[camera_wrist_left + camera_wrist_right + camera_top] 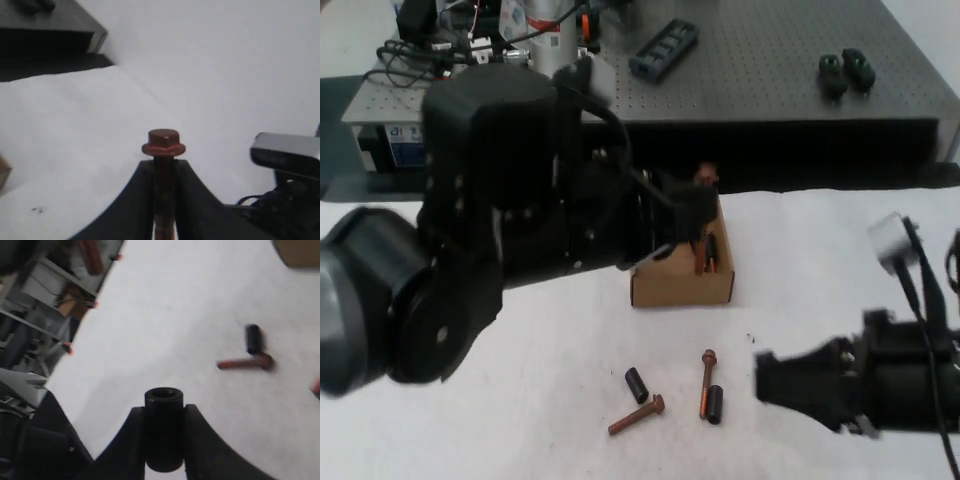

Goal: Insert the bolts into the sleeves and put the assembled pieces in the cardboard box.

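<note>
the left gripper (163, 170) is closed on a copper bolt (163, 143), by the cardboard box (680, 285). the right gripper (164, 415) clamps a black sleeve (164, 440). loose bolts (637, 415) and loose sleeves (637, 384) lie on the white worktop (520, 420) near the box.

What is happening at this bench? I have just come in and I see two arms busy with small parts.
Two robot arms are pairing bolts with sleeves. The left hand is shut on a copper bolt, held by the cardboard box. The right hand is shut on a black sleeve over the white cloth. The two hands are apart, so this pair is not yet joined. On the cloth in front of the box lie a loose bolt, a second bolt, a loose sleeve and a second sleeve.
</note>
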{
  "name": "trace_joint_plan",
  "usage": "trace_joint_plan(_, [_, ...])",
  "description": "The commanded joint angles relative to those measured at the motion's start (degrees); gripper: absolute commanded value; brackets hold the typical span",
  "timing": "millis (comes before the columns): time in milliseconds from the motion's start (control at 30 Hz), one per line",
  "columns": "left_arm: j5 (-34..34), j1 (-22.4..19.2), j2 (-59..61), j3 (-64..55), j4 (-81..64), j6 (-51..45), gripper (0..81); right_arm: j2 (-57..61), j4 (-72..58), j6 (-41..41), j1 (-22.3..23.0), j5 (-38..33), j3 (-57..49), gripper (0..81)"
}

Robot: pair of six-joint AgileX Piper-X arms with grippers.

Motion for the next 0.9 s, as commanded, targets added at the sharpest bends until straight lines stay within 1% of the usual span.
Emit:
trace_joint_plan(0, [3.8,0.1,-1.4,2.1,-12.5,-11.4,0.6,3.6,-30.6,12.7,10.2,-1.0,1.0,3.5])
trace_joint_plan(67, [3.8,0.1,-1.4,2.1,-12.7,-11.4,0.6,4.8,-34.3,14.4,11.2,1.4,0.7,3.5])
trace_joint_plan(133, [3.8,0.1,-1.4,2.1,-12.7,-11.4,0.6,5.9,-36.0,15.7,11.2,2.0,0.5,3.5])
trace_joint_plan(533, [4.4,0.1,-1.4,2.1,-12.7,-11.1,0.6,8.0,-40.8,15.8,11.1,2.4,0.1,3.5])
trace_joint_plan(733, [3.6,0.1,-1.4,2.1,-12.7,-9.7,0.6,8.0,-41.6,14.0,11.1,2.7,0.1,3.5])
trace_joint_plan(867, [4.1,0.1,-1.4,2.1,-12.7,-9.7,0.6,7.9,-42.5,13.6,11.1,5.1,0.1,3.5])
